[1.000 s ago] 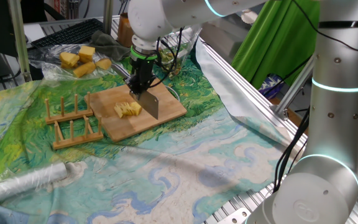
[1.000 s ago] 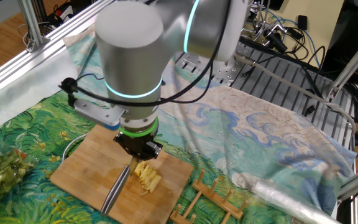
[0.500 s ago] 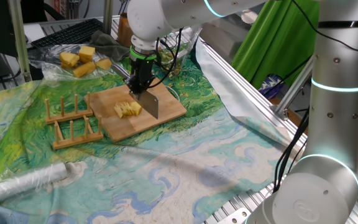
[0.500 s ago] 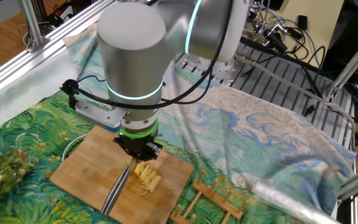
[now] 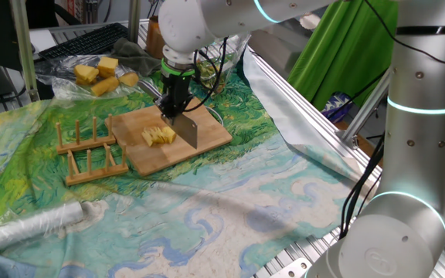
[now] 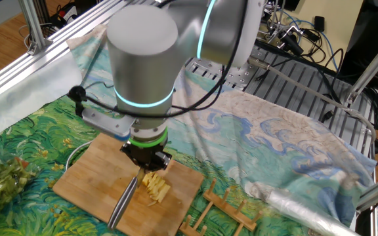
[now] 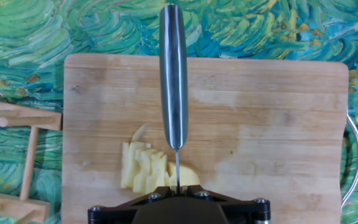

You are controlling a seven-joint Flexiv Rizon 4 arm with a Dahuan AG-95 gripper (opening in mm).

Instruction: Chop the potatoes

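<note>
- I have the knife (image 5: 185, 128) gripped by the top of its blade in the gripper (image 5: 174, 106); the fingers are clamped on the knife, so the blade hangs straight below the hand and any push from the arm goes down through its edge.
- From the hand view the blade (image 7: 173, 74) shows only as a narrow steel strip running away from the camera. I read that as the edge pointing down at the board (image 7: 272, 124), which is how it has to sit for a cut.
- The potatoes (image 7: 151, 171) lie on the board as a small fan of pale slices, on the side toward the rack (image 5: 91, 150).
- The blade stands at the far edge of that fan, over the last part not yet sliced, as far as I can judge. Whether the edge is touching the potato or just above it, I cannot tell.
- The board sits flat on the cloth-covered desk (image 5: 230, 201), which gives the knife something firm to press against.
- The uncut chunks (image 5: 103, 73) wait well apart, out of the blade's reach.
- My worry: thin slices are loose and may cling to the blade when it comes up.
</note>
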